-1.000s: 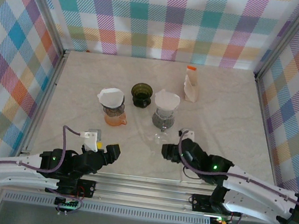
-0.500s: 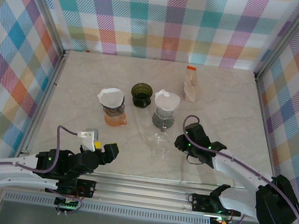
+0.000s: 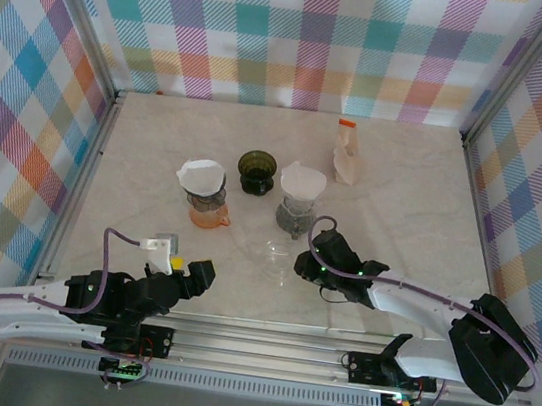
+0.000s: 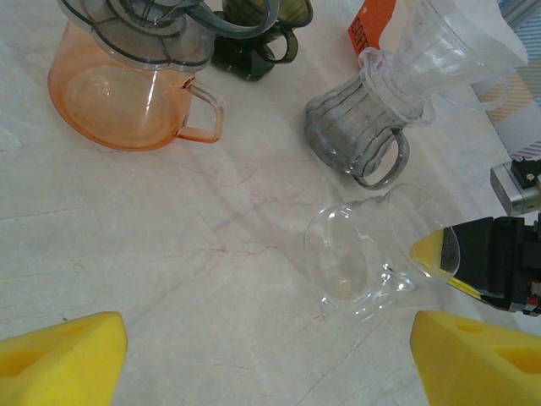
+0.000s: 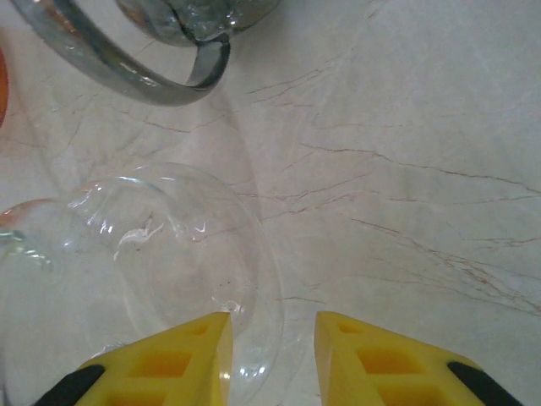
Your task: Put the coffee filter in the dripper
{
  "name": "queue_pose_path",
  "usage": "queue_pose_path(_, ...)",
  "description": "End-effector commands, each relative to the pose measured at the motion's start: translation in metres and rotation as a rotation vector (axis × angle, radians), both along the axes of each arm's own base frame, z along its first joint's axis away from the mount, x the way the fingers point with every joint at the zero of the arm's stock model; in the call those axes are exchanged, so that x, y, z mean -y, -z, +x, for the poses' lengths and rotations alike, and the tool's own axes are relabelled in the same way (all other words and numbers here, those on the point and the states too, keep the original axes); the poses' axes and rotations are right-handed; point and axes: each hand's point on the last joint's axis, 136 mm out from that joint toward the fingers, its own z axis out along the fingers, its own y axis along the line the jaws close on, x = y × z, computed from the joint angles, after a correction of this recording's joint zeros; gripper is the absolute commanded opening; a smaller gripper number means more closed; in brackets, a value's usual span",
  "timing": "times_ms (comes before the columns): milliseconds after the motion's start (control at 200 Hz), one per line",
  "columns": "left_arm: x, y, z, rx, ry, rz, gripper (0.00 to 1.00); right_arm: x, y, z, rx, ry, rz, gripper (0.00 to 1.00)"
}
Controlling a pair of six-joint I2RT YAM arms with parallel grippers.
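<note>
Marble counter [image 3: 401, 211]: right gripper [image 5: 270, 328] has its fingers apart at the rim of the clear glass dripper [image 4: 355, 254] lying sideways; left gripper [image 4: 270, 355] open. Smooth glass may slip when lifted.

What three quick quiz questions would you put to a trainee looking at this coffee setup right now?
1. True or false: the clear dripper stands upright.
2. Pick one. The left tool is: A, open with nothing between its fingers; B, shut on a jug handle; C, shut on a paper filter.
3. Which tool has the clear dripper's rim between its fingers?

Key
1. False: it lies on its side.
2. A.
3. The right tool.
</note>
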Motion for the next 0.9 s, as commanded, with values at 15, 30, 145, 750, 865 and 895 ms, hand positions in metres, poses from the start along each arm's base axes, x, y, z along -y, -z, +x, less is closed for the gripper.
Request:
queue_pose_path(15,-0.004,0.002,0.000,0.014,0.006,0.044,0.87,0.001,-0.029,0.007,0.089,-0.007,0.000,0.38)
queue_pose_path(30,-0.004,0.001,0.000,0.015,0.006,0.046,0.88,0.003,-0.032,0.007,0.100,-0.009,-0.006,0.40)
queue_pose_path(145,-0.006,-0.005,0.001,0.025,0.007,0.069,0.87,0.014,-0.069,0.007,0.206,-0.033,-0.022,0.52)
queue_pose_path(750,-0.023,-0.028,-0.001,0.046,0.020,0.102,0.88,-0.114,-0.200,0.091,0.412,-0.418,-0.287,0.47)
queue_pose_path(865,-0.025,-0.030,-0.003,0.043,0.031,0.097,0.88,-0.134,-0.193,0.124,0.400,-0.413,-0.351,0.43)
queue_pose_path(895,-0.026,-0.030,-0.003,0.042,0.033,0.097,0.88,-0.138,-0.191,0.133,0.400,-0.406,-0.372,0.42)
